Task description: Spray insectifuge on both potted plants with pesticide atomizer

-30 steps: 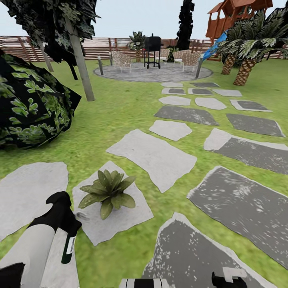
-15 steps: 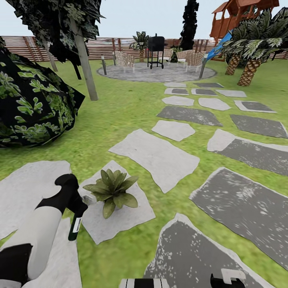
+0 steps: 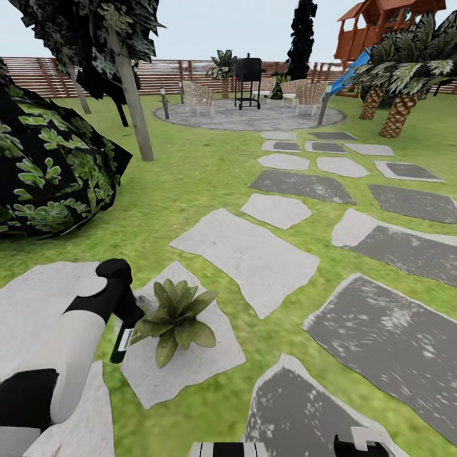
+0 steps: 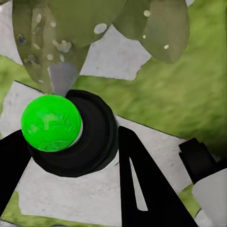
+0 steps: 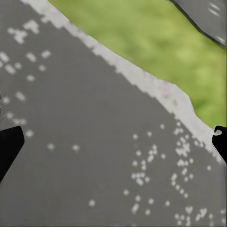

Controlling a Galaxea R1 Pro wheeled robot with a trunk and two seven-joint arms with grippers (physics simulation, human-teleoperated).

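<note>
A potted plant [image 3: 174, 314], a low rosette of pointed green leaves, sits on a pale stepping stone [image 3: 190, 362] near the front left. My left gripper [image 3: 122, 309] is shut on the pesticide atomizer [image 3: 120, 341], a small dark bottle with a white label, right beside the plant's left leaves. In the left wrist view the atomizer [image 4: 92, 142] shows a bright green top and a grey nozzle [image 4: 61, 79] that points at the plant's leaves [image 4: 71, 28], which carry pale specks. My right gripper [image 5: 113, 142] stands open over a dark grey stone [image 5: 85, 156]; its tip [image 3: 355, 442] shows at the lower edge.
A big dark leafy bush [image 3: 51, 171] stands at the left, with a thin tree trunk [image 3: 134, 101] behind it. Grey stepping stones [image 3: 254, 254] lead over the lawn to a round patio with a grill [image 3: 247, 79]. Palms [image 3: 397, 95] grow at the right, before the slat fence [image 3: 165, 73].
My left arm has carried the atomizer forward and to the right, from beside the stone to the plant's left leaves. The view has shifted slightly. The right gripper has stayed put.
</note>
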